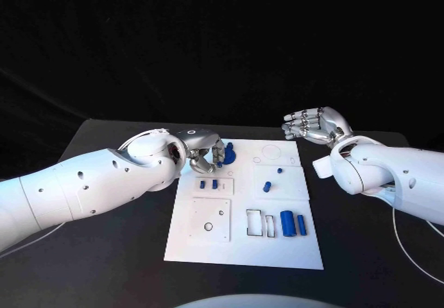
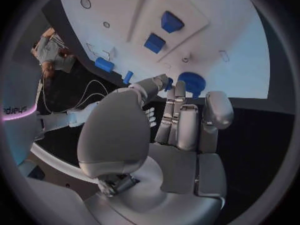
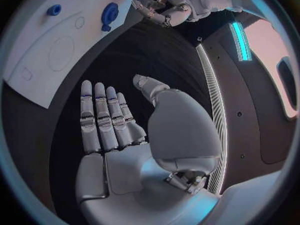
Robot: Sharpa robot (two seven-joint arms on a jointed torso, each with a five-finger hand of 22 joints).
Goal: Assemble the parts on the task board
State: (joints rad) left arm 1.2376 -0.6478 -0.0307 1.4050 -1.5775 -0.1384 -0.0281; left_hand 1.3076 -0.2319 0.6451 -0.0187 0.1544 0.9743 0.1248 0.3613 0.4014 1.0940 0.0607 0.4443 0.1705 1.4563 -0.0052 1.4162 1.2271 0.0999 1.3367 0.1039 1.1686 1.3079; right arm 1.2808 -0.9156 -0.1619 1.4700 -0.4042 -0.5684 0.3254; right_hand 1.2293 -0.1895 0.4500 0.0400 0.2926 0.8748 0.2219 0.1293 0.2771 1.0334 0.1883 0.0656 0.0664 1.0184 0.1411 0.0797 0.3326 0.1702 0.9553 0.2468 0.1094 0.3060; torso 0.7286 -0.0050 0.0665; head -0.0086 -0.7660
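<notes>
The white task board [image 1: 245, 250] lies in the middle of the table. My left hand [image 1: 202, 153] reaches over its far left corner, beside a round blue part [image 1: 230, 158] seated there. In the left wrist view, the thumb and a finger [image 2: 167, 112] pinch a small blue part [image 2: 169, 83], mostly hidden, next to that round part [image 2: 194, 82]. My right hand [image 1: 314, 125] hovers beyond the board's far right corner, fingers spread and holding nothing; its palm [image 3: 119, 130] faces the black table. Other blue parts sit in the board: two small blocks [image 1: 209, 184], two pegs [image 1: 266, 187] and two cylinders [image 1: 293, 223].
The board [image 3: 37, 60] carries outlined circles and empty rectangular slots [image 1: 253, 221]. A small blue peg stands on the board's right panel. Black table surrounds the board on all sides. A white cable [image 1: 407, 250] runs along the right side.
</notes>
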